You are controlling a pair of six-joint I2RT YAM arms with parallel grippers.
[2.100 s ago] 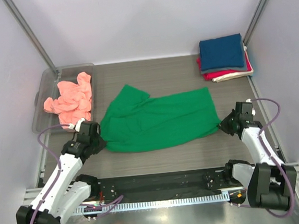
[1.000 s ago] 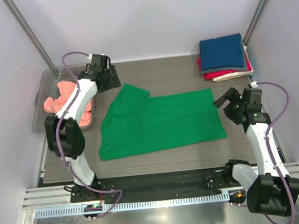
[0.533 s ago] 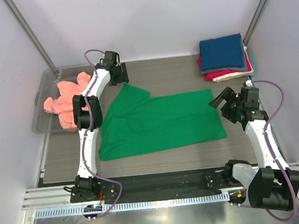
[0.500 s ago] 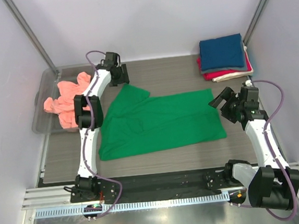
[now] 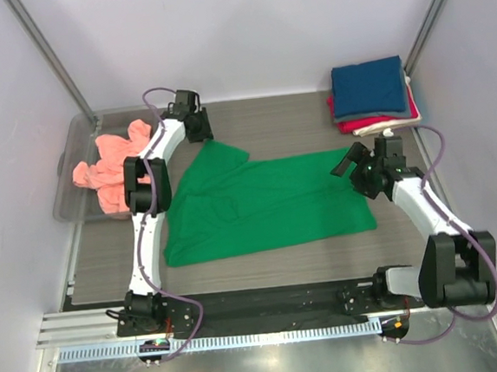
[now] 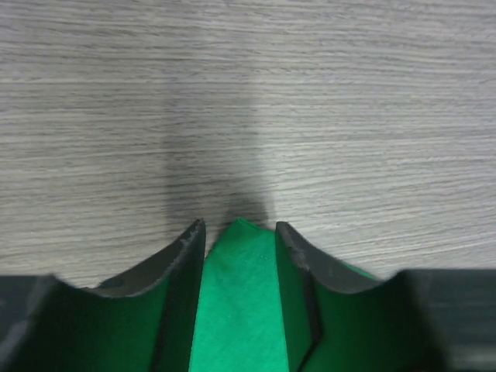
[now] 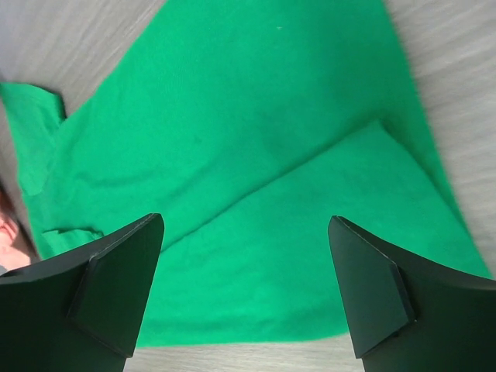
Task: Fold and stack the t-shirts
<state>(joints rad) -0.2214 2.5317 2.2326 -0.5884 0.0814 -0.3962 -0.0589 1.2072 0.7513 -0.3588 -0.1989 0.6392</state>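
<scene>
Two grippers attend the green t-shirt, spread mid-frame on the bench. At upper left, the left gripper straddles the shirt's far corner, jaws half-open and not yet pinching. So little cloth sits between them that it could slip free on lifting. At right, the right gripper stands wide open over the hem. It is clear of the cloth, and a folded-over layer is visible underneath.

Bare table strip is open across top centre, between bin upper left and folded stack upper right. Left arm leaves green shirt's left edge mostly in view.
</scene>
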